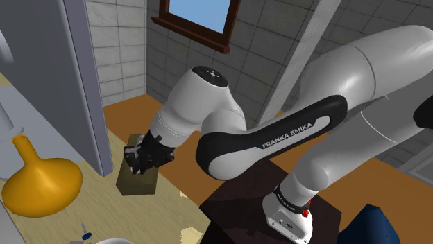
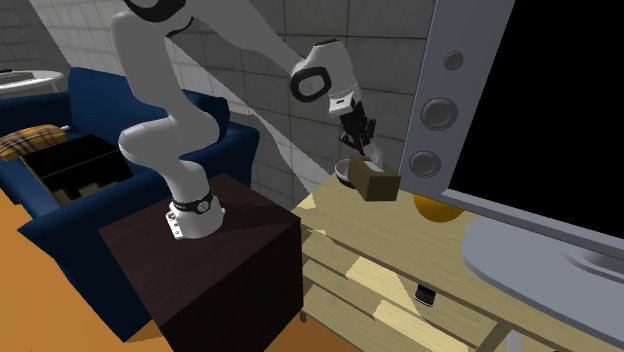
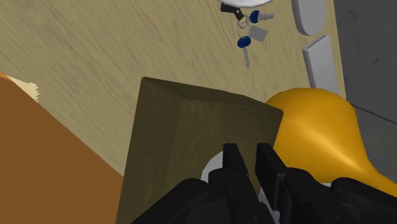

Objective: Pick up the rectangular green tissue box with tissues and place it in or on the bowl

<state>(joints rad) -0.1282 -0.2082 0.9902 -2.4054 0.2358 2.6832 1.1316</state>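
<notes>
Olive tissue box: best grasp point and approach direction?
Grip the olive tissue box across its narrow width, on the flat long walls, coming from above its top face. The end effector is pinched on the white tissue at the top opening and the box looks tilted; soft tissue probably holds weakly.

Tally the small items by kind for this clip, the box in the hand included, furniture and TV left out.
Olive tissue box: 1
Orange vase: 1
White bowl: 1
Key bunch: 1
Total: 4
</notes>
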